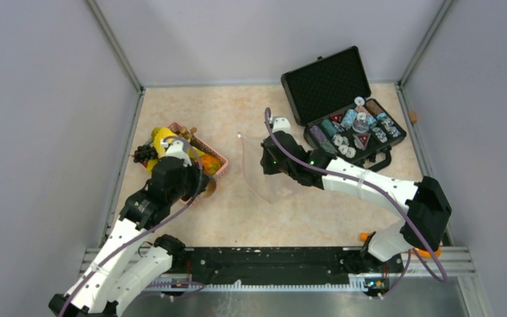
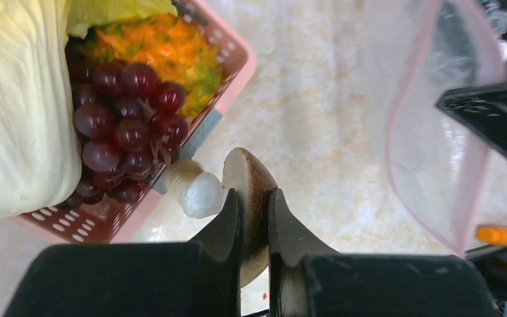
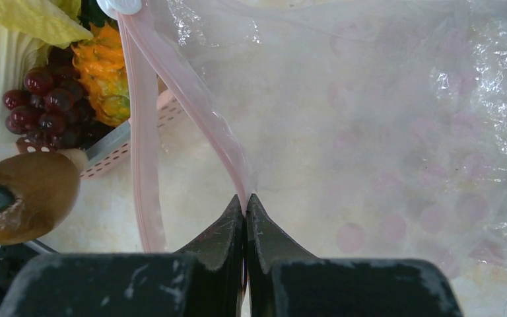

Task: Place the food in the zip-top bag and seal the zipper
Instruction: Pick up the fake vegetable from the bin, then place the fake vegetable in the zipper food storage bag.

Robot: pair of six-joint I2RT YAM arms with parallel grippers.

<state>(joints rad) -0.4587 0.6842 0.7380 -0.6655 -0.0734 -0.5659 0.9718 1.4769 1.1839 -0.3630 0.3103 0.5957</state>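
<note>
My left gripper (image 2: 253, 193) is shut on a brown kiwi-like piece (image 2: 251, 173) with a pale face, held just right of the pink basket (image 2: 236, 47); it also shows in the top view (image 1: 208, 186). Dark grapes (image 2: 125, 125), an orange piece (image 2: 165, 53) and a pale cabbage (image 2: 20, 105) lie in the basket. My right gripper (image 3: 245, 198) is shut on the pink zipper strip (image 3: 191, 99) of the clear zip-top bag (image 3: 383, 132) and holds its mouth open toward the left arm. The bag (image 1: 270, 181) hangs mid-table. The brown piece (image 3: 30, 205) is outside the bag's mouth.
An open black case (image 1: 343, 105) with poker chips stands at the back right. The pink basket (image 1: 216, 158) sits at the left, near the left wall. A white zipper slider (image 3: 122, 6) sits at the strip's far end. Grey walls ring the table.
</note>
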